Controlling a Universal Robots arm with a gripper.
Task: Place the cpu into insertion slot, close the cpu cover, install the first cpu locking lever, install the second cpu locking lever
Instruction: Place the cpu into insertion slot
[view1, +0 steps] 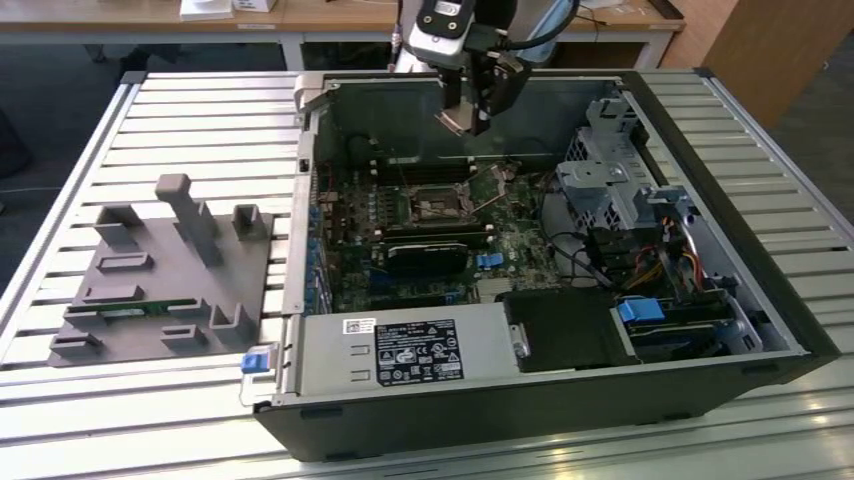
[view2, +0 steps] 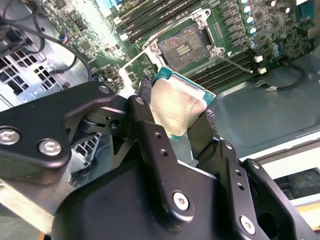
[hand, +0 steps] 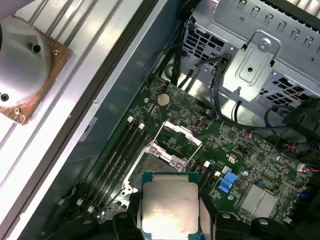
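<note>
Fingers (view2: 150, 135) of the gripper (view2: 176, 106) pinch the cpu (hand: 169, 209) by two opposite edges, in the air over the motherboard (hand: 240, 150) and apart from the insertion slot (view2: 186, 47); light, stiff and thin, probably delicate underneath, it suits exactly such an edge hold.

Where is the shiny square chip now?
In both wrist views the cpu is pinched in the gripper, up over the motherboard, short of the insertion slot.

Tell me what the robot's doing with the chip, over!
Gripper shut on the cpu, held above the motherboard. Insertion slot bare, cpu cover looks lifted. Nothing seen blocking the slot.
</note>
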